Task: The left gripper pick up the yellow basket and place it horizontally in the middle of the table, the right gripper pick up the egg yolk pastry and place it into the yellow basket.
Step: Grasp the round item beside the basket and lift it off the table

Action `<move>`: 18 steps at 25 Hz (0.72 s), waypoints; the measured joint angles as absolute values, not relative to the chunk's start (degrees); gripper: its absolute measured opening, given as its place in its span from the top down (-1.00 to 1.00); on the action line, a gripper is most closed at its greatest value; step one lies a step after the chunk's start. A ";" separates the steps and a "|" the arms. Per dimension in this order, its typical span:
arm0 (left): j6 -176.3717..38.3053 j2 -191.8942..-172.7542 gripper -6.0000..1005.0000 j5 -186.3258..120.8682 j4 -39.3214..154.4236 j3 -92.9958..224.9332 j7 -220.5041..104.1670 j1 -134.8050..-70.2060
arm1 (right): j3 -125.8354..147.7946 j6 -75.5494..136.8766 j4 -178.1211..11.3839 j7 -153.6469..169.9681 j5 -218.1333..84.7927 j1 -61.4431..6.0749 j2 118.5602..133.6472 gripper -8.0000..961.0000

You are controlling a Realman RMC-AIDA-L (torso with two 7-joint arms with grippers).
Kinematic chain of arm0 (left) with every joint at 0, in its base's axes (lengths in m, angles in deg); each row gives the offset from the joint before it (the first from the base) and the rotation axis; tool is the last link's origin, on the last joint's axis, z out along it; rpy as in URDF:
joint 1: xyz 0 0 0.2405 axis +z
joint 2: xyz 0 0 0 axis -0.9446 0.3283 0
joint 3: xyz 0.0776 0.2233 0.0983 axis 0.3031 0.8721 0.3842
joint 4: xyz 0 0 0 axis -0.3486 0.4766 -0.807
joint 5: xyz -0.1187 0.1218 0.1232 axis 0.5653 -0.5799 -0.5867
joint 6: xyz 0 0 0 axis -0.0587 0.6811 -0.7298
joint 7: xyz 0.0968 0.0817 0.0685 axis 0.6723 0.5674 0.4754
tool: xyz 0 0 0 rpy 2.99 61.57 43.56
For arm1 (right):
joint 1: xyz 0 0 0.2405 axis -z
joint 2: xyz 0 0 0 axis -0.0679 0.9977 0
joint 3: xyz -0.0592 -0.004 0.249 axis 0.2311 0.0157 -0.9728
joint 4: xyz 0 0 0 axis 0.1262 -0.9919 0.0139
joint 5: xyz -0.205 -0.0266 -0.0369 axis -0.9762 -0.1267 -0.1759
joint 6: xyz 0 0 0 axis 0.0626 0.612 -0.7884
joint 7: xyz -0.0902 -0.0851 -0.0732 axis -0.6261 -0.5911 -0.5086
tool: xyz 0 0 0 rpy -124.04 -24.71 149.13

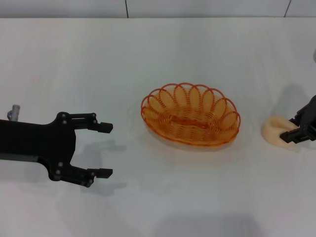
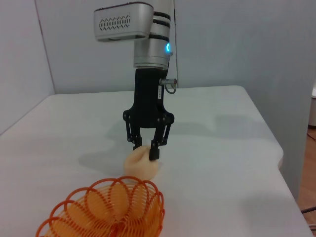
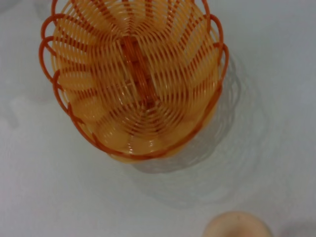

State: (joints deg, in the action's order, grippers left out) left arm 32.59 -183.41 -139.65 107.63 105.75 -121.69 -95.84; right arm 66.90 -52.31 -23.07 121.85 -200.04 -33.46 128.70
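The yellow basket (image 1: 190, 114) lies lengthwise across the middle of the white table (image 1: 148, 59); it also shows in the left wrist view (image 2: 108, 212) and the right wrist view (image 3: 133, 79). It is empty. My left gripper (image 1: 105, 150) is open and empty, a short way to the left of the basket. My right gripper (image 1: 292, 133) is at the right edge, its fingers closed on the top of the egg yolk pastry (image 1: 274, 131), which rests on the table. The left wrist view shows this gripper (image 2: 146, 149) pinching the pastry (image 2: 140, 165). The pastry's edge shows in the right wrist view (image 3: 237, 226).
A wall (image 1: 148, 7) runs along the far edge of the table. The table's right edge (image 2: 276, 148) lies beyond the right arm. White tabletop lies between the basket and the pastry.
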 joint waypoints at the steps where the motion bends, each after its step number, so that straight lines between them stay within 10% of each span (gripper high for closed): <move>1: 32.60 -183.43 -0.73 -139.65 107.66 105.71 -121.69 -95.79 | 67.07 -52.68 -22.70 121.76 -200.04 -33.50 128.70 0.23; 18: 32.34 -183.70 -0.72 -139.60 108.11 105.50 -121.21 -94.74 | 62.72 -60.54 -11.19 119.63 -194.32 -32.92 128.30 0.43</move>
